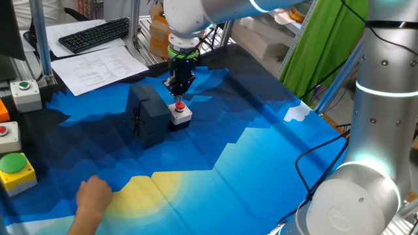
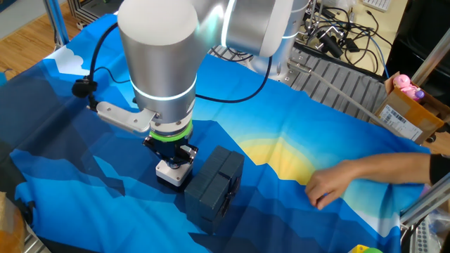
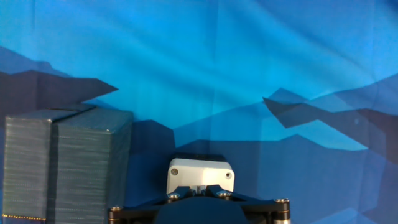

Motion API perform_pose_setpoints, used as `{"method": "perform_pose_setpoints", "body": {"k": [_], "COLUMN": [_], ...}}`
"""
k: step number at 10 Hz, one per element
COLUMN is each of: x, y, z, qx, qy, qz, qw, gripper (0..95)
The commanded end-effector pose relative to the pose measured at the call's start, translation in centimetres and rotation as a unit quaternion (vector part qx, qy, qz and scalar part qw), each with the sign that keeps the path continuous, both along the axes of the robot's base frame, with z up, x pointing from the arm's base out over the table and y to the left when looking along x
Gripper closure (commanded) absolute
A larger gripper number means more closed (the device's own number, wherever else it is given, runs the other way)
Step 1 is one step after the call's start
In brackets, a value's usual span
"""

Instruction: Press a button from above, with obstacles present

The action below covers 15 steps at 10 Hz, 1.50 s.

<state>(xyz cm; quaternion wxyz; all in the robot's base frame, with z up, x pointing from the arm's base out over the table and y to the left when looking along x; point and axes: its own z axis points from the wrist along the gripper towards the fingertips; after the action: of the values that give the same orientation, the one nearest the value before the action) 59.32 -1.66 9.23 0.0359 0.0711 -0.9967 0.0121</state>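
Note:
The button (image 1: 179,106) is small, round and red, on a white box (image 1: 181,117) on the blue cloth. My gripper (image 1: 178,97) hangs straight over it, fingertips together in a point just above the red cap; I cannot tell whether they touch it. The obstacle, a dark matte block (image 1: 149,115), stands right beside the box on its left. In the other fixed view my gripper (image 2: 175,156) covers the box (image 2: 167,173), and the block (image 2: 214,185) is to the right. The hand view shows the box (image 3: 200,174) under my fingers (image 3: 186,194) and the block (image 3: 62,163) at the left.
A person's hand (image 1: 95,196) rests on the cloth at the front and also shows in the other fixed view (image 2: 337,184). A green button on a yellow box (image 1: 14,168) and two more grey button boxes (image 1: 25,93) stand at the left edge. A black cable (image 1: 307,163) lies at the right.

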Motion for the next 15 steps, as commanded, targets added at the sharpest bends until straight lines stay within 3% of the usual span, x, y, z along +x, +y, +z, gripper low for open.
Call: {"method": "perform_pose_setpoints", "body": {"k": [1,2,5,10,12,15], "x": [-0.2,-0.5,-0.5,-0.8,-0.7,-0.7], "y": [0.0,0.0,0.3,0.4,0.8,0.8], "z": [-1.8,-0.4,1.1,0.5,-2.1,-2.3], "qx": [0.02,0.034,0.034,0.024,-0.01,-0.012], "qy": [0.009,0.011,0.019,0.021,0.022,0.021], "qz": [-0.017,-0.022,-0.02,-0.009,0.008,0.007], "qw": [0.9996,0.9991,0.999,0.9995,0.9997,0.9997], "gripper": [95.0,95.0,95.0,95.0,95.0,95.0]}}
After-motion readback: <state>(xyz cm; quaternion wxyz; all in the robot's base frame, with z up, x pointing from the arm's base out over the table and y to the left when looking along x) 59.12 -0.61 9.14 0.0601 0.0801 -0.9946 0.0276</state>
